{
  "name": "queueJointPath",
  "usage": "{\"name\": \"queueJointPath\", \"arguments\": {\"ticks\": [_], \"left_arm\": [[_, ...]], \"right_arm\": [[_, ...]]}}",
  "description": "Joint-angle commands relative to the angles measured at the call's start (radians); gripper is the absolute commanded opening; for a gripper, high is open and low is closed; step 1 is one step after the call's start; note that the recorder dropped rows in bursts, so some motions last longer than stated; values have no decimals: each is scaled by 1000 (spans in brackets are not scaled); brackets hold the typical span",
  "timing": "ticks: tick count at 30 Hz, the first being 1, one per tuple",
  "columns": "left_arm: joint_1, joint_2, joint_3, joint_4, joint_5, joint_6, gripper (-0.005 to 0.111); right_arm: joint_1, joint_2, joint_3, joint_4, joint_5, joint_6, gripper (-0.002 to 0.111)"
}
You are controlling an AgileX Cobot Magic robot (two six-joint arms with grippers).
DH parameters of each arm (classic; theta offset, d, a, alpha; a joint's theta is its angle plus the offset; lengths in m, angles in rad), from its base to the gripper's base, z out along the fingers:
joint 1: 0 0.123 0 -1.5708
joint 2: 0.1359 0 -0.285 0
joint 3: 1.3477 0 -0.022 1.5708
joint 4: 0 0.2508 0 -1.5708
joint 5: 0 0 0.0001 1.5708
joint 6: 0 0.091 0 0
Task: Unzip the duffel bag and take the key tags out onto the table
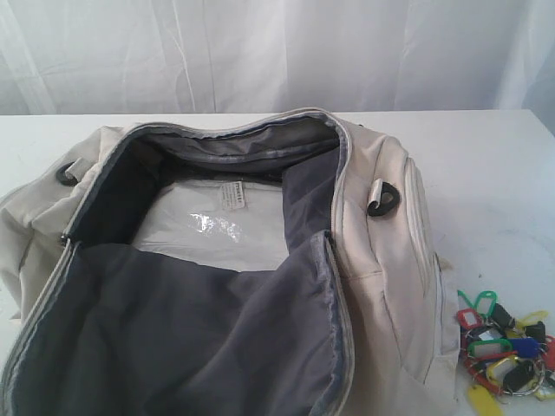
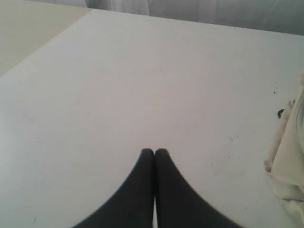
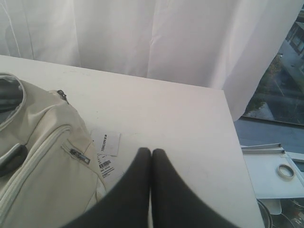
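Exterior view shows the duffel bag (image 1: pixel 381 260) gaping unzipped and the key tags (image 1: pixel 507 351) lying on the table (image 1: pixel 486 173) just beside its right side, so the right arm is probably nearer. The left gripper (image 2: pixel 154 152) and right gripper (image 3: pixel 151 152) are both pressed together, empty.

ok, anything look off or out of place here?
Nothing stands out. The duffel bag lies unzipped with its flap folded open; key tags sit bunched on the table beside it, nothing spilled or torn.

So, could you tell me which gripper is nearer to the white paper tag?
Right. The right gripper hangs shut close by the paper tag; the left gripper sits over bare table, tag unseen.
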Motion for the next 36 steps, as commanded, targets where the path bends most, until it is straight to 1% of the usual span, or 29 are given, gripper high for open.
{"name": "queueJointPath", "arguments": {"ticks": [1, 4, 10, 16, 20, 25, 30, 32, 36], "left_arm": [[17, -5, 43, -1, 13, -2, 0], [38, -5, 75, 4, 11, -2, 0], [80, -5, 124, 29, -108, -2, 0], [84, -5, 171, 29, -210, -2, 0], [84, -5, 263, 29, -322, -2, 0], [84, -5, 423, 29, -469, -2, 0], [84, -5, 581, 29, -531, -2, 0], [90, -5, 581, 69, -585, 0, 0], [133, -5, 581, 69, -695, 0, 0]], "right_arm": [[1, -9, 3, -9, -14, 0, 0], [1, -9, 3, -9, -14, 0, 0], [1, -9, 3, -9, -14, 0, 0], [1, -9, 3, -9, -14, 0, 0], [1, -9, 3, -9, -14, 0, 0], [1, -9, 3, -9, -14, 0, 0], [1, -9, 3, -9, -14, 0, 0], [1, -9, 3, -9, -14, 0, 0], [1, -9, 3, -9, -16, 0, 0]]}}
